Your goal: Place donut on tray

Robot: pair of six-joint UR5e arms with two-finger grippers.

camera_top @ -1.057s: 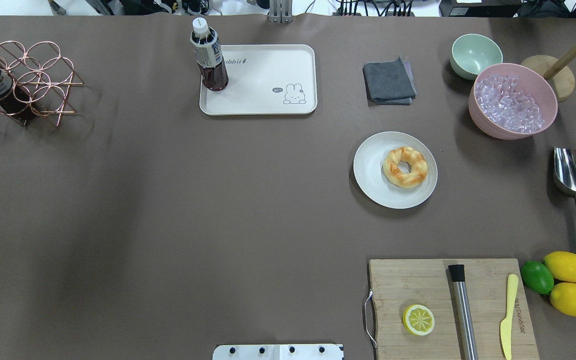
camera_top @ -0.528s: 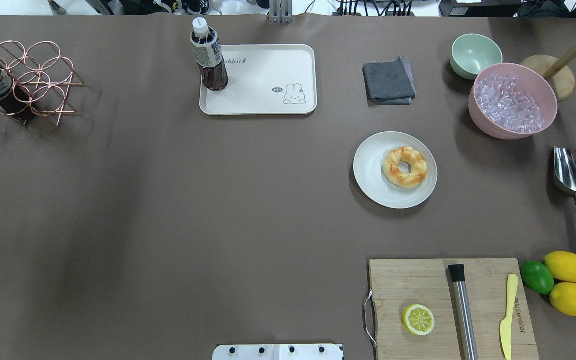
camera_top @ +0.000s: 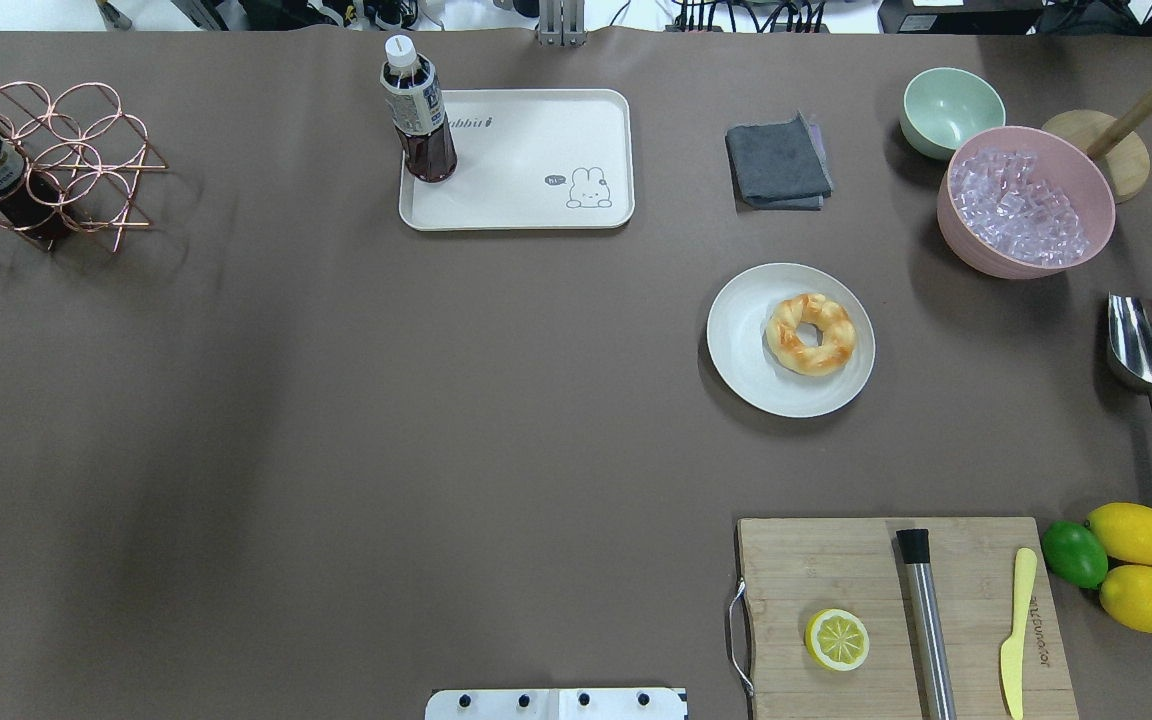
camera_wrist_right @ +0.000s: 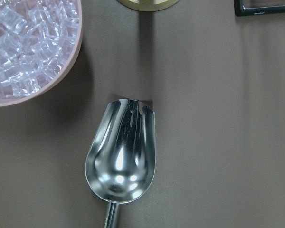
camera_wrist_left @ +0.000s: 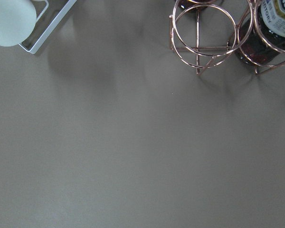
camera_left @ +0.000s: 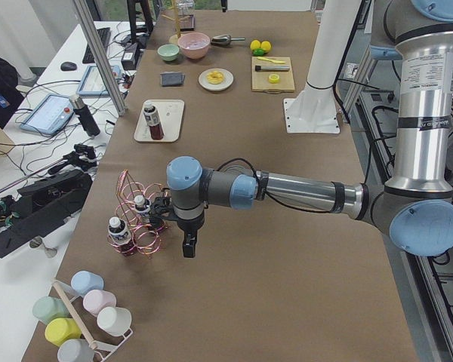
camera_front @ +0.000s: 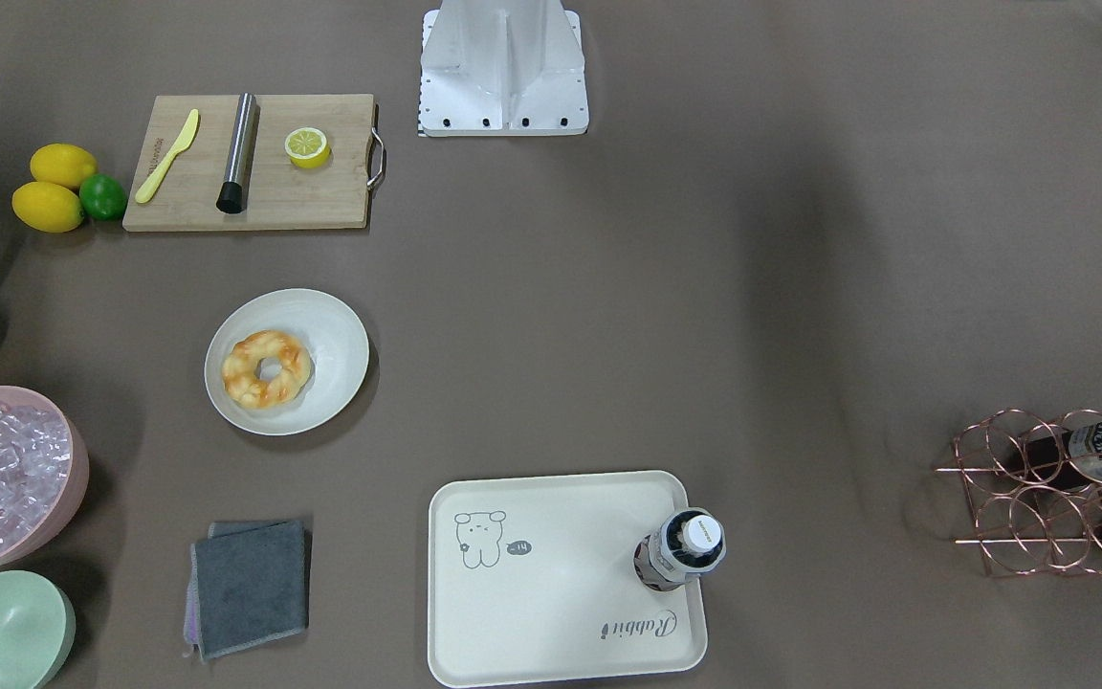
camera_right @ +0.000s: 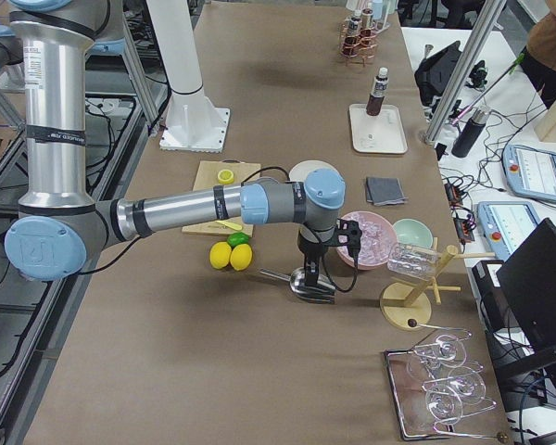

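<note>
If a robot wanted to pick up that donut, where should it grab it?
Probably from straight above, pinching one side of the ring: one finger in the hole, one outside. The donut lies flat on the white plate, hole facing up, sides low.

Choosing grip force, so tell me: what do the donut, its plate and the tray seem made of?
Donut: possibly foam or plastic imitation, possibly real pastry; lumpy twisted surface with slight sheen.
Plate: matte off-white, plastic or ceramic; no glare.
Tray: smooth matte cream plastic, likely; thin rounded rim, printed drawing.
</note>
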